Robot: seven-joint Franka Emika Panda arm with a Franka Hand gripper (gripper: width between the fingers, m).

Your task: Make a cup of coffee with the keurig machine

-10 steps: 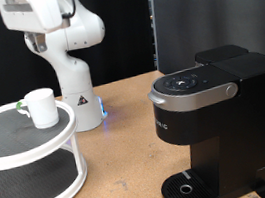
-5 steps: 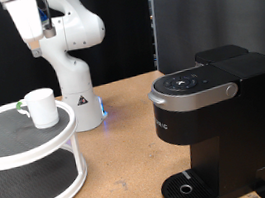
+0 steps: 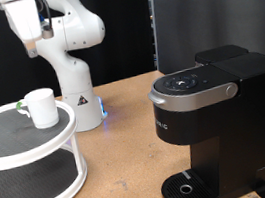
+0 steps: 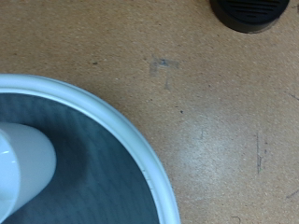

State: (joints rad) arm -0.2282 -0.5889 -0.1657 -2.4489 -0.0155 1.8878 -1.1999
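The white mug [image 3: 41, 106] stands upright on the top tier of a round white two-tier stand [image 3: 65, 130] at the exterior view's left. The black keurig machine [image 3: 216, 116] stands at the right with its lid down and its round drip tray [image 3: 190, 186] bare. My hand [image 3: 20, 17] hangs high above the mug at the top left; its fingers do not show clearly. The wrist view looks straight down on part of the mug [image 4: 19, 173], the stand's rim [image 4: 131, 131] and the edge of the drip tray [image 4: 248, 11]. No fingers show there.
My white arm base [image 3: 75, 88] stands behind the stand on the brown wooden table [image 3: 132, 160]. Nothing lies beside the mug on the top tier. Black curtains close off the back.
Since a second ago my hand has turned clearly. Over the last half second it has barely moved. The mug and the machine have not moved.
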